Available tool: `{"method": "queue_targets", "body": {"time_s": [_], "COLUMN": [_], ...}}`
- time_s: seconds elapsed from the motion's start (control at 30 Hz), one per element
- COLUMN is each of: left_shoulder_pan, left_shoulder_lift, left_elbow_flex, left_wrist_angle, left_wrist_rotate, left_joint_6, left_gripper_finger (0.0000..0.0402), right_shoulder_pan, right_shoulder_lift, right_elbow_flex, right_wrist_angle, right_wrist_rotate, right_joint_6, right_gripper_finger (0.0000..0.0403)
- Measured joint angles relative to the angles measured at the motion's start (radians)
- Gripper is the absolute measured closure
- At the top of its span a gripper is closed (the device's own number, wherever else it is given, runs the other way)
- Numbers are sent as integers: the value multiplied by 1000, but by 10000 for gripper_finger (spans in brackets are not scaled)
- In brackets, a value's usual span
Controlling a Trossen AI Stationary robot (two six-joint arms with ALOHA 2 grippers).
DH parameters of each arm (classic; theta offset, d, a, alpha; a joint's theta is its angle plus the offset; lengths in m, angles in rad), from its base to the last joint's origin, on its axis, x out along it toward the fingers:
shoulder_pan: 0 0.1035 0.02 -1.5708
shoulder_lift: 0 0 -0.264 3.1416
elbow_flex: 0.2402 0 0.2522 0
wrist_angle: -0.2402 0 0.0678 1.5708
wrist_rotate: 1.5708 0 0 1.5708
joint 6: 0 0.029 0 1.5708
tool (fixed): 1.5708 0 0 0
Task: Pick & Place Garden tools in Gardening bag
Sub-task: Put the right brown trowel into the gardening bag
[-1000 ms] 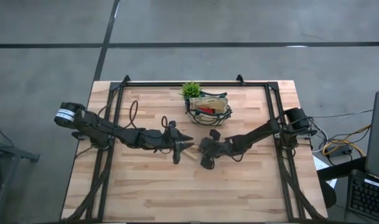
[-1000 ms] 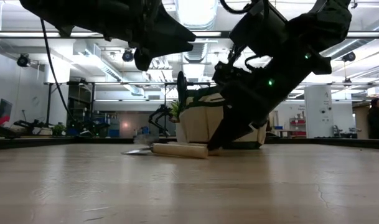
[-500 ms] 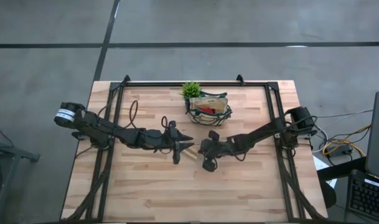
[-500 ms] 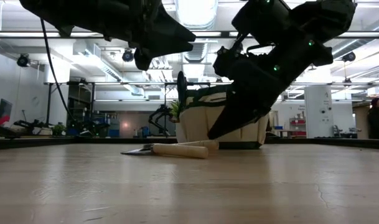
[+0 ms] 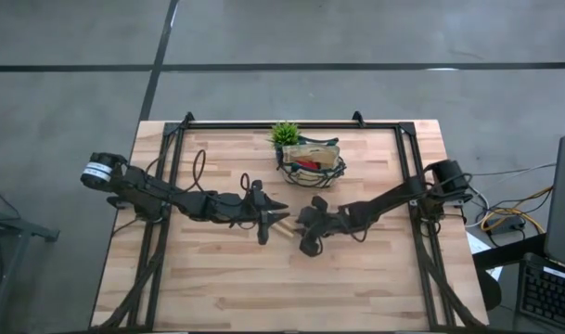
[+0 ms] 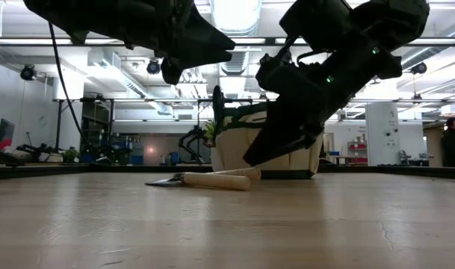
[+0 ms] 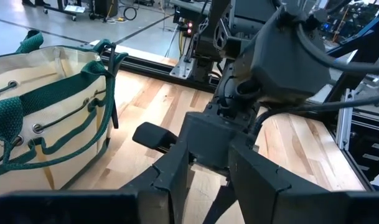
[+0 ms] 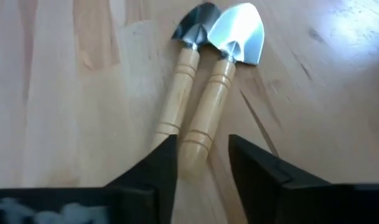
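Two small trowels [image 8: 205,81] with silver heads and light wooden handles lie side by side on the table, between my two grippers [image 5: 288,225]; they also show in the low view [image 6: 212,180]. My right gripper [image 8: 203,155] is open and slants down over their handle ends, its fingers on either side of one handle, a little above it [image 6: 249,158]. My left gripper [image 7: 209,180] is open and empty, held well above the table [image 6: 226,41]. The beige bag with green trim [image 5: 312,163] stands behind them, something red [image 5: 305,164] inside it.
A small green plant [image 5: 284,133] stands just left of the bag at the far edge. A dark rail frame [image 5: 171,148] runs along the table's left, far and right sides. Bare wood [image 5: 263,288] lies toward the near edge.
My right gripper has risen a little from the table beside the trowel handles and shifted slightly toward the left, now opening. The trowels have stayed where they were.
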Motion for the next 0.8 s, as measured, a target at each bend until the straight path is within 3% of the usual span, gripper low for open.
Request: {"method": "queue_targets", "body": {"time_s": [0.17, 0.37, 0.8], "left_shoulder_pan": [0, 0, -1], "left_shoulder_lift": [0, 0, 0], "left_elbow_flex": [0, 0, 0], "left_wrist_angle": [0, 1, 8], "left_wrist_rotate": [0, 0, 0], "left_joint_6": [0, -1, -1], "left_gripper_finger": [282, 282, 282], "right_shoulder_pan": [0, -1, -9], "right_shoulder_lift": [43, 65, 117], "right_elbow_flex": [0, 0, 2], "right_wrist_angle": [47, 59, 54], "right_wrist_rotate": [1, 2, 70], "right_joint_6": [3, 3, -35], "right_gripper_finger": [225, 212, 265]}}
